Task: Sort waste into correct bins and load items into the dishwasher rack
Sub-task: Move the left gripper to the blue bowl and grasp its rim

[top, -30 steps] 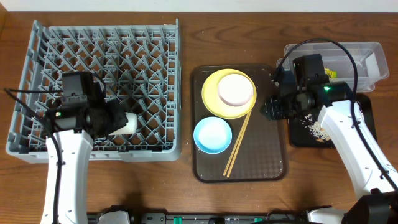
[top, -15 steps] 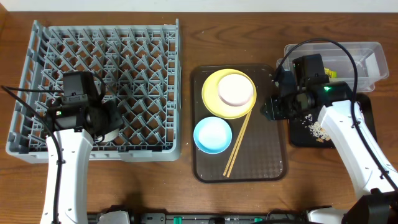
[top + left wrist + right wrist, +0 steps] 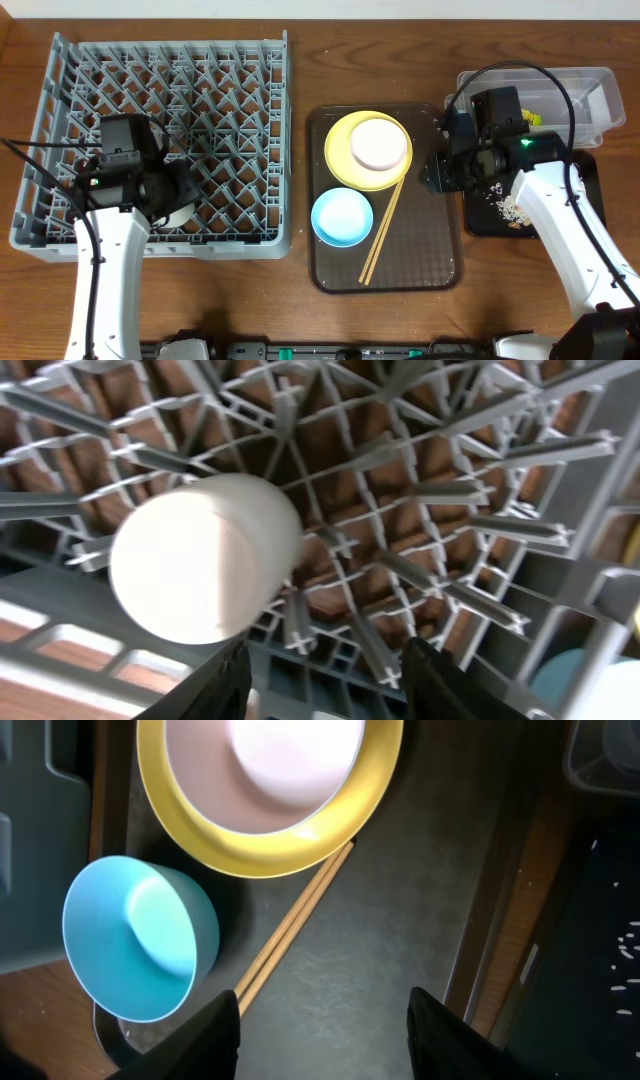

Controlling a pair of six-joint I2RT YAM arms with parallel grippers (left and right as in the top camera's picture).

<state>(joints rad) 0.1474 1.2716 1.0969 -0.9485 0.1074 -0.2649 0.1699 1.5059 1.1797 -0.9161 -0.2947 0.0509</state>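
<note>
The small white cup (image 3: pixel 205 555) lies on its side among the pegs of the grey dishwasher rack (image 3: pixel 420 490); in the overhead view it (image 3: pixel 182 212) peeks out under my left gripper (image 3: pixel 170 197). The left gripper (image 3: pixel 330 680) is open, and the cup sits just beyond its left finger. My right gripper (image 3: pixel 325 1030) is open and empty over the brown tray (image 3: pixel 400 950). The tray bears the yellow plate (image 3: pixel 270 855), the white-pink bowl (image 3: pixel 290 755) on the plate, the light blue bowl (image 3: pixel 135 935) and the chopsticks (image 3: pixel 290 925).
The clear tub (image 3: pixel 590 95) at the back right holds the yellow-green wrapper (image 3: pixel 528 118). The black tray (image 3: pixel 585 170) in front of it holds white rice scraps (image 3: pixel 512 208), under my right arm. The rack (image 3: pixel 230 90) fills the left side.
The white cup has gone from sticking out right of the left gripper to lying lower in the rack under it. The right arm has not moved.
</note>
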